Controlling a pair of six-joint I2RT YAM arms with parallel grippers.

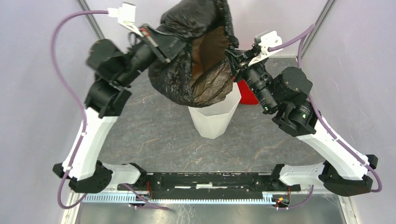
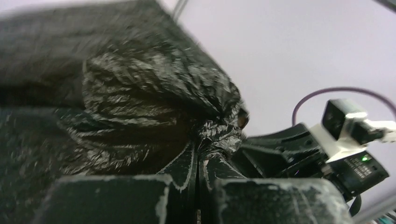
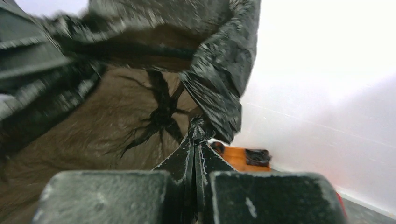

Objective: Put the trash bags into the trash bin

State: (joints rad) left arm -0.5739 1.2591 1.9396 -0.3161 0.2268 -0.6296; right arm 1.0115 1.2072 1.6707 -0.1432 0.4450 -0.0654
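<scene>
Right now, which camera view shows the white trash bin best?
The top external view: the trash bin stands upright under the black bag, its faceted walls clear, its rim partly covered. In both wrist views I cannot make out the bin; they show bag plastic pinched in the jaws.

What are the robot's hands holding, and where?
Both hold the black trash bag by its mouth edge: left hand on the left side, right hand on the right.
</scene>
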